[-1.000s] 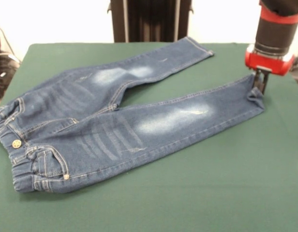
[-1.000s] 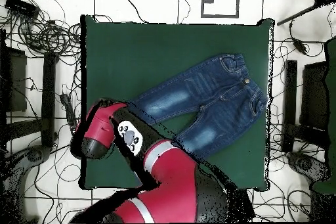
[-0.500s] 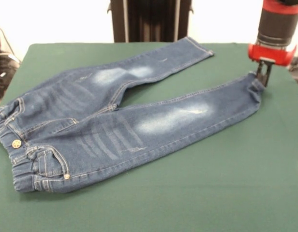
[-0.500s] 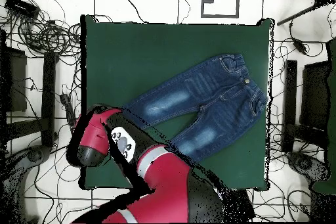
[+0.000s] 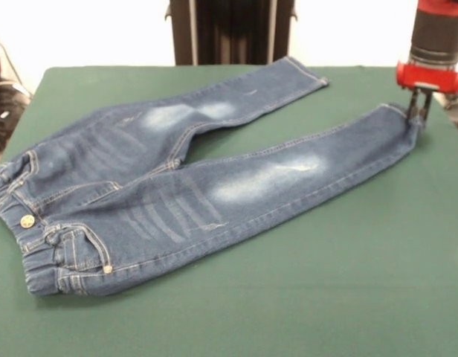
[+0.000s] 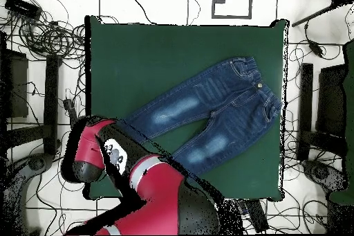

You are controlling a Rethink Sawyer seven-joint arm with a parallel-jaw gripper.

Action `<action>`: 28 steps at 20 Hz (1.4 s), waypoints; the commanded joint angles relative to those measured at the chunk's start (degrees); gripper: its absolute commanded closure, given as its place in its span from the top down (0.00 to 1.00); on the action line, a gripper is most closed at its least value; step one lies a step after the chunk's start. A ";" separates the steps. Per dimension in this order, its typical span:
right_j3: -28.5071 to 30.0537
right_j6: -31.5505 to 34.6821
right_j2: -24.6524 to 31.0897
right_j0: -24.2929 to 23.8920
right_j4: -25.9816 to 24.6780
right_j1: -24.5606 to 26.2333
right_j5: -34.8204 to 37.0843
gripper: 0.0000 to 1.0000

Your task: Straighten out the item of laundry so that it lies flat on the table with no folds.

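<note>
Arm point(image 5: 442, 33) descends near-vertical at table's point(image 5: 326, 297) right side in front view, red wrist collar above gripper point(image 5: 417, 111). Jaws pressed together, pinching hem of nearer leg of jeans point(image 5: 177, 201); that leg stretched straight toward right edge. Jeans lie face up, diagonal across table: waistband by left edge near front-left corner, other leg reaching far edge. In overhead view arm point(image 6: 97, 157) covers hem; gripper hidden there.
</note>
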 commanded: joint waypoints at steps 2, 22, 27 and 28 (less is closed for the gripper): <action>1.96 23.27 -0.34 2.17 0.04 2.88 -3.17 0.00; 3.71 11.29 5.94 -6.99 9.24 -3.57 3.61 1.00; 6.41 7.23 10.29 -11.04 16.02 -10.23 8.27 1.00; 6.52 6.77 10.40 -11.51 16.28 -10.56 8.76 1.00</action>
